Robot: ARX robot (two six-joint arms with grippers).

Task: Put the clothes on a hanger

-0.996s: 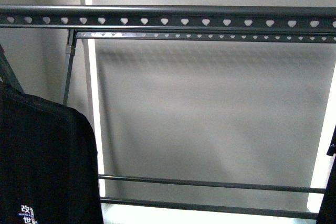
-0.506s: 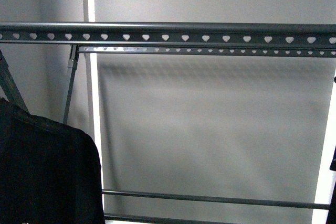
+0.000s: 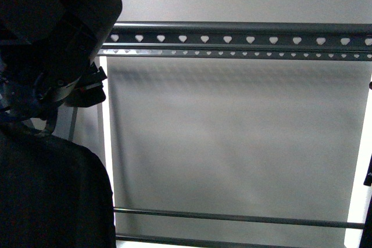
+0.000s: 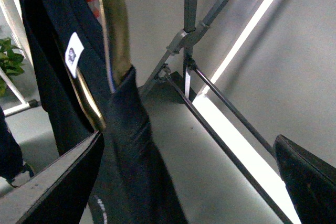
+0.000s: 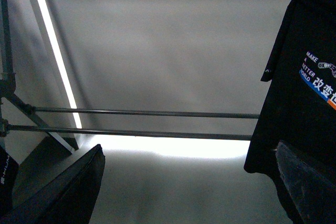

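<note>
Black short-sleeved T-shirt (image 4: 126, 145) hangs on a brass-coloured curved hanger (image 4: 113, 24) just beside one finger of the left gripper (image 4: 188, 136), whose jaws stand wide apart, clasping nothing. In the front view it sits low on the left under the dark left arm (image 3: 52, 39), below the heart-holed top rail of the dark grey metal rack (image 3: 244, 34). The right gripper (image 5: 189, 145) is also spread and empty, with a second black T-shirt (image 5: 299, 103) printed "MAKE A BETTER WORLD" hanging nearby.

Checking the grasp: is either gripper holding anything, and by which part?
Nothing held, it seems. Both the left gripper and right gripper stand open; the black printed T-shirt hangs beside the left one's finger.
</note>
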